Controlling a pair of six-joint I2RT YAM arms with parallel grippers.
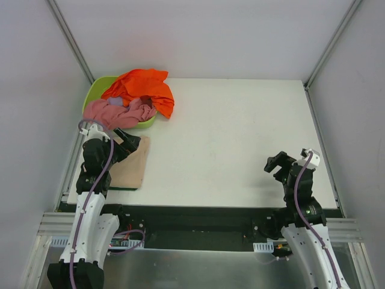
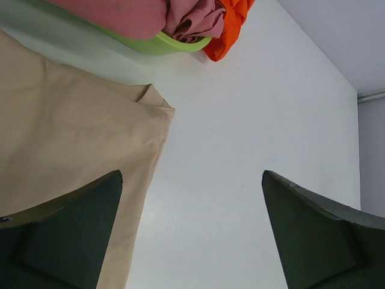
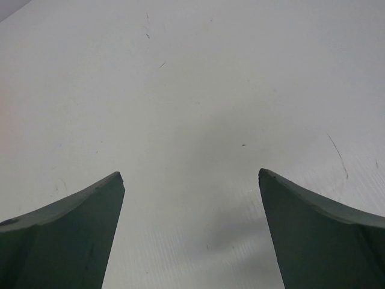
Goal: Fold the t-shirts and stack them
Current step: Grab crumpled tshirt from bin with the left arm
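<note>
A folded tan t-shirt (image 1: pixel 131 165) lies flat at the table's near left; it fills the left of the left wrist view (image 2: pixel 66 138). An orange t-shirt (image 1: pixel 144 87) and a dusty pink t-shirt (image 1: pixel 117 112) are heaped in and over the lime-green tub (image 1: pixel 96 90); both show at the top of the left wrist view, pink (image 2: pixel 150 15) and orange (image 2: pixel 231 27). A bit of pale lavender cloth (image 1: pixel 115 100) peeks between them. My left gripper (image 1: pixel 124 143) is open above the tan shirt's right edge, holding nothing. My right gripper (image 1: pixel 275 162) is open and empty over bare table at the near right.
The tub's green rim (image 2: pixel 174 45) stands just beyond the tan shirt. The white table (image 1: pixel 240 138) ends at metal frame rails on the left and right, with white walls around. The right wrist view holds only tabletop (image 3: pixel 198 90).
</note>
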